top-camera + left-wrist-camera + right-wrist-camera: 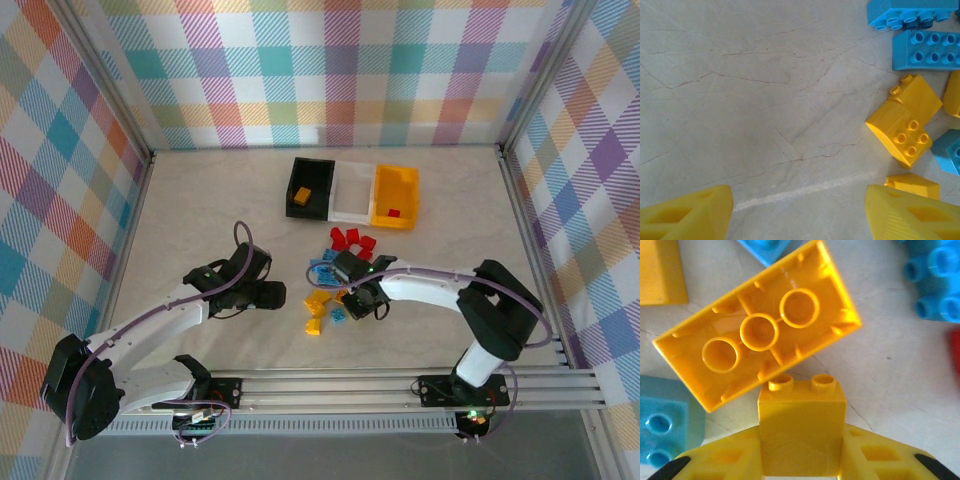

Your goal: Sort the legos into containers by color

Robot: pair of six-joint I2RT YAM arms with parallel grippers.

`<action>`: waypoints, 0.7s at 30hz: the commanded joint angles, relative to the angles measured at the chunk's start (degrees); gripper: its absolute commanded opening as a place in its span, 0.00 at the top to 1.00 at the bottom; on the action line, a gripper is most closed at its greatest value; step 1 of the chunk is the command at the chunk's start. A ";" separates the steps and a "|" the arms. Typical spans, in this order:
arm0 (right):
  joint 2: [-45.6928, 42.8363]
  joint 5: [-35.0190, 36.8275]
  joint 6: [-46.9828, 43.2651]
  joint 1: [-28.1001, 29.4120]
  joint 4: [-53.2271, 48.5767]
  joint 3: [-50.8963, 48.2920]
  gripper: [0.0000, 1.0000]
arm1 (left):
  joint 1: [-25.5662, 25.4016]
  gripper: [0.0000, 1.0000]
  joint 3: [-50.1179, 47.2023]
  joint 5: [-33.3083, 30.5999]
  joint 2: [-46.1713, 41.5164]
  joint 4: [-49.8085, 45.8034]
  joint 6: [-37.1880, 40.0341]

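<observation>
While the right gripper [801, 456] clamps a small yellow brick [801, 427], studs toward 12 o'clock, the black bin [298, 172] holding a second yellow brick [302, 196] lies at its 11 o'clock overhead, and the left gripper [799, 210] gapes wide, empty

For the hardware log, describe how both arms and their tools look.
The left arm and right arm have white links, black joints and purple cables alongside. The left tool and right tool carry yellow, hollow-ribbed plastic fingers.
</observation>
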 commanded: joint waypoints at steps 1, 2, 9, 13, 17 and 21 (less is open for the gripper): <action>-6.21 1.28 2.30 -0.33 0.81 -0.08 0.63 | -0.27 0.30 0.20 1.97 0.45 1.59 -1.05; -7.61 1.24 2.38 -0.31 0.08 0.59 0.63 | -0.27 0.30 0.18 2.30 0.50 1.91 -1.06; -7.69 -3.65 1.41 -5.23 0.67 12.47 0.62 | -1.12 0.30 -3.23 4.66 -3.64 4.30 -2.17; 1.27 -7.54 -0.41 -9.68 3.05 23.77 0.62 | -4.15 0.30 -6.21 3.83 -6.49 5.20 -4.47; 14.10 -10.61 -1.57 -13.52 2.44 38.35 0.63 | -8.02 0.30 -8.57 2.16 -7.25 5.80 -6.47; 25.58 -12.57 -1.01 -16.47 2.45 51.11 0.63 | -10.39 0.30 -9.75 0.27 -8.18 5.17 -7.87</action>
